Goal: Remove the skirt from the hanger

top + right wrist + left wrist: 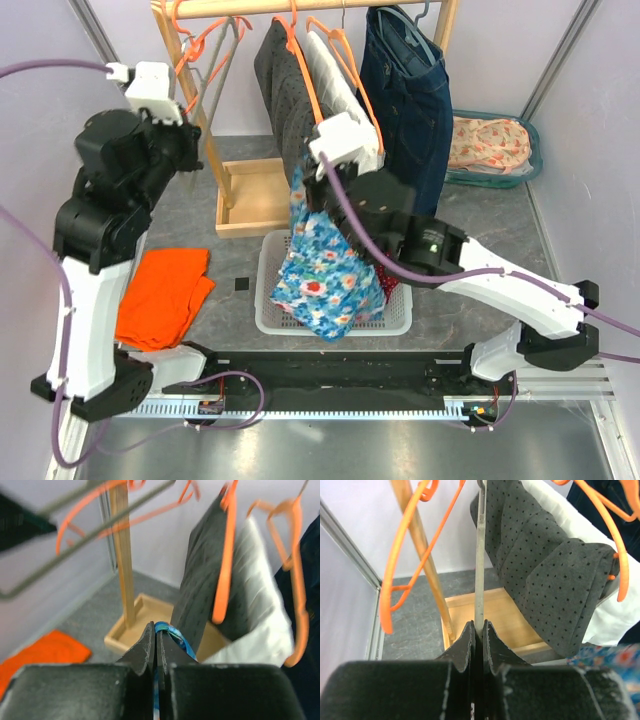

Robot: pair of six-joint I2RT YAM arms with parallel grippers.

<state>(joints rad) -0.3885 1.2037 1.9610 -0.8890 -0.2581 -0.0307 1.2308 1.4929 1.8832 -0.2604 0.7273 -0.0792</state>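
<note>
The right gripper (pixel 156 630) is fully closed on a fold of the skirt (pixel 325 270). In the right wrist view, a bunch of blue fabric is pinched between the fingers with no gap showing. In the top view the skirt is a blue floral cloth hanging from this gripper. Its lower part spreads over the white basket (pixel 268 310) and its hem reaches past the basket's 6 o'clock rim. Contact with the basket cannot be determined. The left gripper (pixel 479 627) is closed on the grey hanger (pixel 480 555), with the thin bar rising straight up from between the two fingers. The hanger is at 10 o'clock from the skirt and apart from it, and the bar seen in the left wrist view is bare. The wooden rack (pixel 250 200) stands at 12 o'clock from the basket. Its rail carries several orange hangers (pixel 190 45), a dotted grey garment (pixel 285 90), a white garment (pixel 335 75) and jeans (pixel 405 100), in that order from 9 to 3 o'clock. An orange cloth (pixel 165 295) lies flat on the table at 9 o'clock from the basket. A teal tub (pixel 530 165) sits at 2 o'clock from the basket, well apart.
</note>
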